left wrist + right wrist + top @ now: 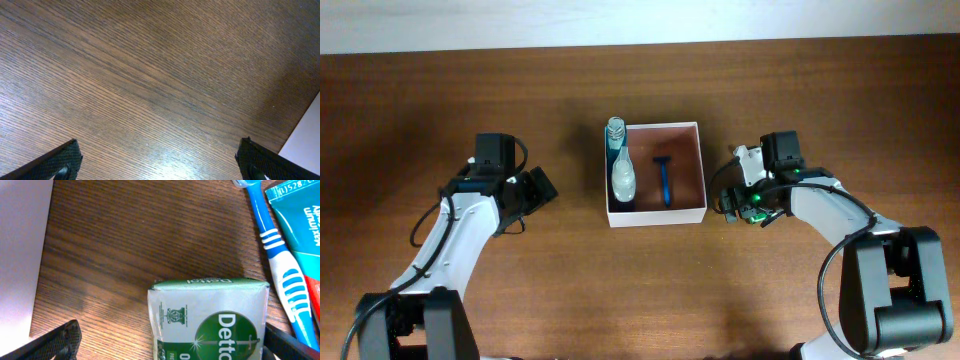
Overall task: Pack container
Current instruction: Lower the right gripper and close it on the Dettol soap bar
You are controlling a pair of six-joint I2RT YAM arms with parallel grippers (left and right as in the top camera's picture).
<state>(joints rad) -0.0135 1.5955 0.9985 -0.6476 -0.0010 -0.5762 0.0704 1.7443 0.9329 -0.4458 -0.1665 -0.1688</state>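
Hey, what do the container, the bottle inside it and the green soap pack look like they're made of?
Container: thin, matte white walls, pinkish-brown inside; probably cardboard, possibly thin plastic. Bottle: see-through with bright highlights, likely clear plastic; glass can't be ruled out. Soap pack: glossy printed wrapper with a folded seam at the top, likely coated paper or plastic film.

The left arm point(455, 235) rises from the lower left of the overhead view. The left gripper point(540, 186) points nearly straight down, fingers point(60, 161) spread wide. The right arm point(825, 205) bends in from the lower right, and the right gripper point(738, 203) is equally wide-spread.
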